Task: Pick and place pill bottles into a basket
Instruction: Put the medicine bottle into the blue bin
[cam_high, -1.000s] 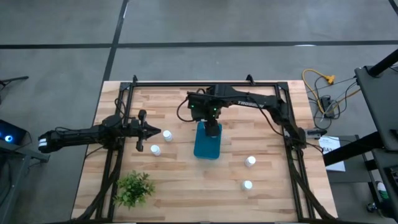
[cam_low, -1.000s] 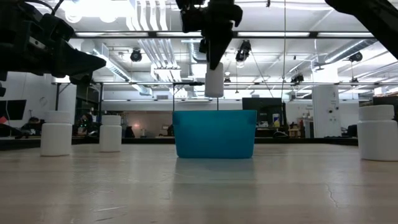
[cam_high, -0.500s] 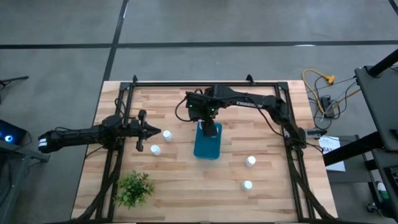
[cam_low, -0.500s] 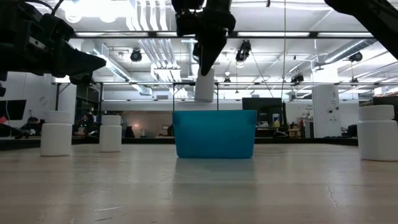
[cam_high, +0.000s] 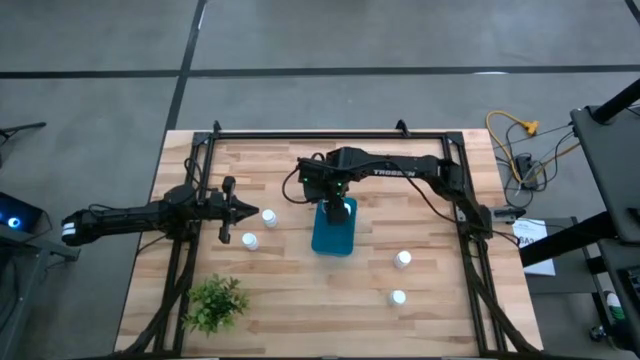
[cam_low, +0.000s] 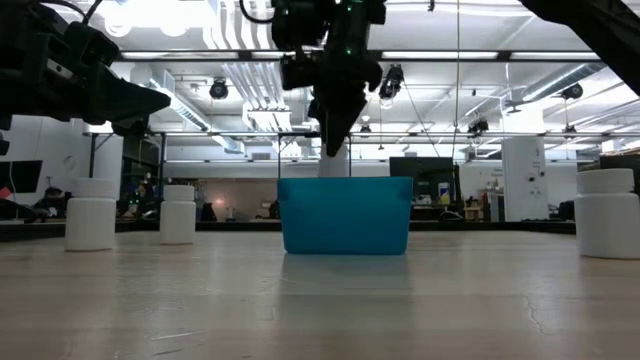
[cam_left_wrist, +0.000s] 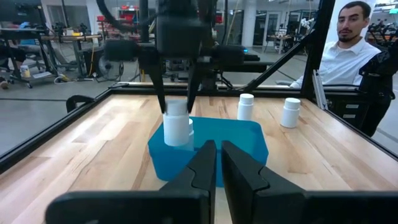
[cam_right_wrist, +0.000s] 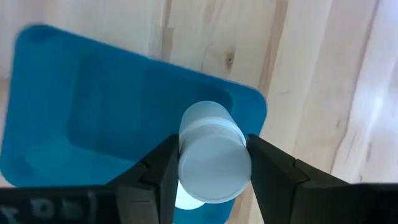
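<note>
One pill bottle sits pinched between the right gripper's fingers, hanging upright over the far end of the teal basket, its base just at the rim. To do this well, lower it clear of the wall and any bottle already inside before parting the fingers. It is a small white cylinder with a round cap. The left gripper waits beside two standing bottles, fingers nearly together and empty.
</note>
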